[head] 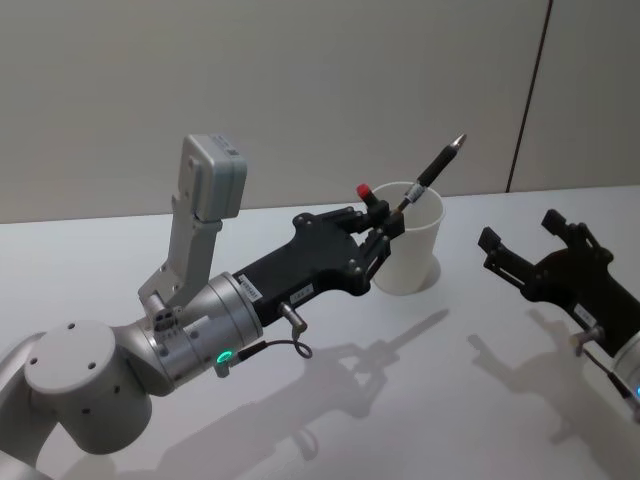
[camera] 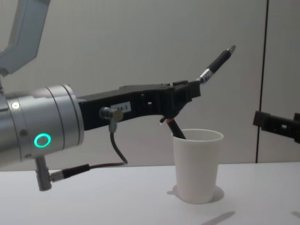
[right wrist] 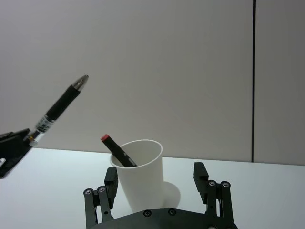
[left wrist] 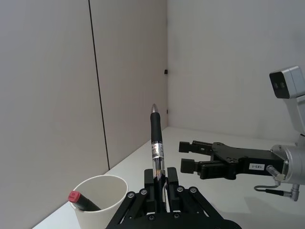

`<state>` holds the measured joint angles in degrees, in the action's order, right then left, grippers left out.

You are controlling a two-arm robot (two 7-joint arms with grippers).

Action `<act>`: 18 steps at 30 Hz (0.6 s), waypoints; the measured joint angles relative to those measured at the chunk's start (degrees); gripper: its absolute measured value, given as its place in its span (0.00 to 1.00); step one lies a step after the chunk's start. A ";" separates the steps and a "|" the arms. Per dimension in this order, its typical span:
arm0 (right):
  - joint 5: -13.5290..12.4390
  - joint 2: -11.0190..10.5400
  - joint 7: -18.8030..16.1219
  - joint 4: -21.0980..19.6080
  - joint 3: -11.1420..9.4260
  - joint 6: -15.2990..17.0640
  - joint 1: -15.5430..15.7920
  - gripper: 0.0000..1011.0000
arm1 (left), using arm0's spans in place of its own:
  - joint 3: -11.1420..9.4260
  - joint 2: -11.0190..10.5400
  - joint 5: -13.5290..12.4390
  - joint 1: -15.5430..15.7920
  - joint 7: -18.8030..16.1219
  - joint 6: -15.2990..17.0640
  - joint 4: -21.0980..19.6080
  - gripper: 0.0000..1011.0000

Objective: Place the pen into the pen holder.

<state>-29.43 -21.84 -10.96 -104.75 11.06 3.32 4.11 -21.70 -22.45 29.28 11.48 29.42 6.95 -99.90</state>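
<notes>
Your left gripper clamping pen above pen holder, tip pointing 2 o'clock; right gripper moving, open, 3 o'clock.

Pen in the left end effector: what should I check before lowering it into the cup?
1. Grip: left end effector shut on pen: ok.
2. Pen vertical: not ok, tilted, tip up.
3. Pen's lower end over the opening: cannot tell.
4. Pen holder upright on table: ok.
5. Room inside: red-capped marker leans at one side: ok.
6. Right end effector open, apart from pen holder: ok.
</notes>
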 joint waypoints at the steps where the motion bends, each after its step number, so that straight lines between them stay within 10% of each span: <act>1: -0.72 -0.09 -0.29 -0.14 -0.09 0.04 0.14 0.99 | -0.01 0.01 -0.01 0.00 0.01 0.00 0.00 0.16; 18: -15.83 -1.19 -7.21 -2.39 -1.41 1.74 1.99 0.99 | -0.06 0.06 -0.06 0.05 0.05 0.00 0.00 0.16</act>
<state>-45.26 -23.02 -18.16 -107.14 9.66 5.06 6.10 -21.76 -22.39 29.22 11.53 29.47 6.95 -99.90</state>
